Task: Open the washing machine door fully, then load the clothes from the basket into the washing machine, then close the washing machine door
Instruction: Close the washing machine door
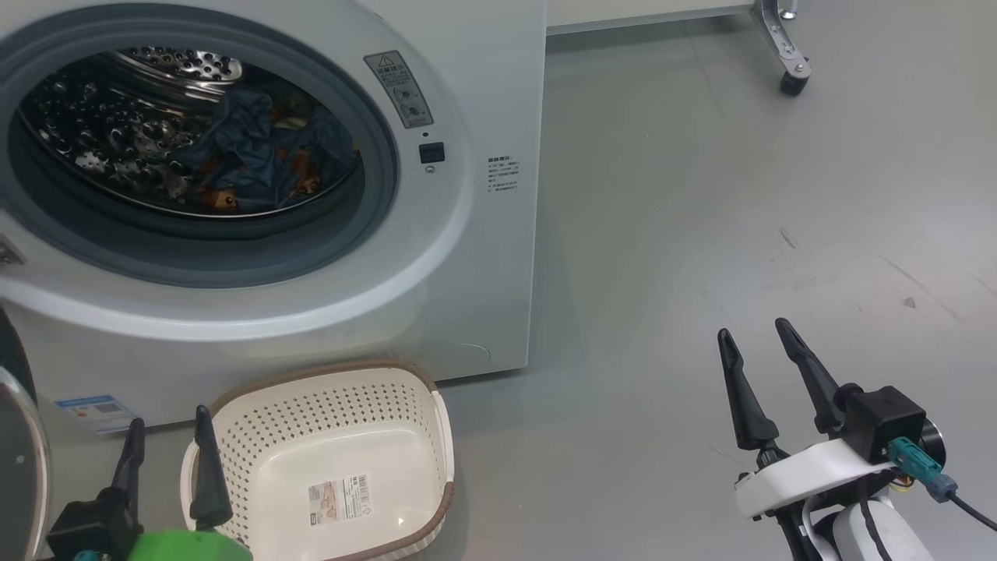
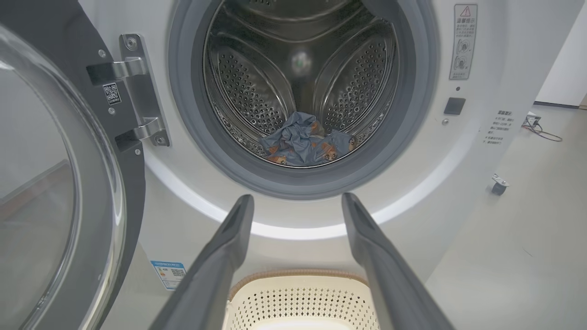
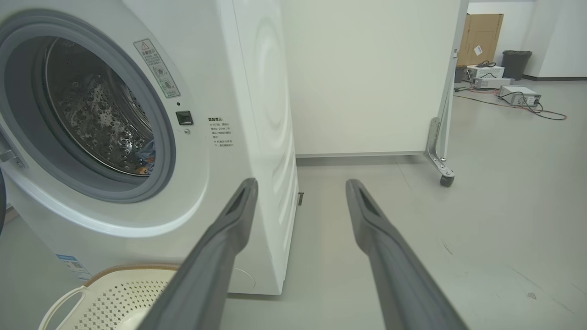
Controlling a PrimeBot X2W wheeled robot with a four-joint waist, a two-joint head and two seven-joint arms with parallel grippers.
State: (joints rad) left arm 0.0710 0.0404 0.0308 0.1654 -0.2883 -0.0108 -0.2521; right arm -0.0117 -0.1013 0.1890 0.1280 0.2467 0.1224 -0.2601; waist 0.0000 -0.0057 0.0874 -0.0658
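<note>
The white washing machine (image 1: pixel 467 257) stands with its door (image 2: pixel 55 192) swung wide to the left on its hinge. The blue-grey clothes (image 1: pixel 257 152) with orange figures lie inside the steel drum, also the clothes (image 2: pixel 305 144) at the drum's bottom. The cream basket (image 1: pixel 335 460) sits on the floor before the washer, with nothing in it but its label sticker. My left gripper (image 1: pixel 167 432) is open at the basket's left rim, its fingers (image 2: pixel 229 238) pointing at the drum mouth. My right gripper (image 1: pixel 755 343) is open over bare floor, right of the washer.
A white panel on a castor (image 3: pixel 447 178) stands behind the washer's right side. Boxes, cables and a bin (image 3: pixel 516 64) lie far off at the room's back. Grey floor (image 1: pixel 740 195) spreads to the right of the washer.
</note>
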